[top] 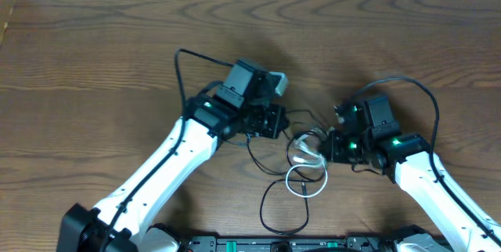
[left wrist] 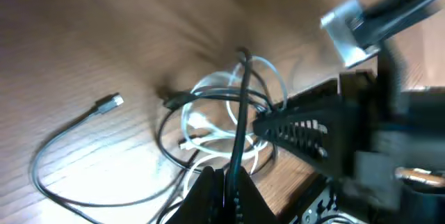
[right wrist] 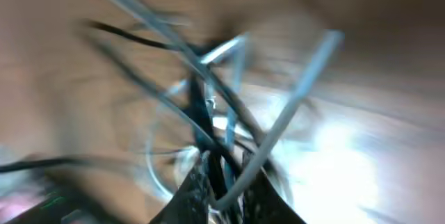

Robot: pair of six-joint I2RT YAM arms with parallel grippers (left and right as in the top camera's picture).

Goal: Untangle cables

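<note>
The black cable (top: 283, 205) and the white cable (top: 305, 175) lie tangled between my two grippers. In the left wrist view the white cable (left wrist: 208, 102) lies in loops with the black cable (left wrist: 240, 106) running through them, and a small plug end (left wrist: 111, 102) lies off to the left. My left gripper (left wrist: 226, 186) is shut on the black cable; overhead it (top: 275, 120) sits just left of the tangle. My right gripper (top: 327, 149) is at the tangle's right side. Its blurred wrist view shows its fingers (right wrist: 226, 182) closing on the white cable (right wrist: 292, 106), with black strands (right wrist: 201, 113) close by.
The wooden table (top: 94, 48) stretches around the arms. Thicker black robot cables (top: 427, 95) arc over the left arm (top: 184, 60) and the right arm. The table's front edge with the arm bases (top: 258, 244) lies just below the black loop.
</note>
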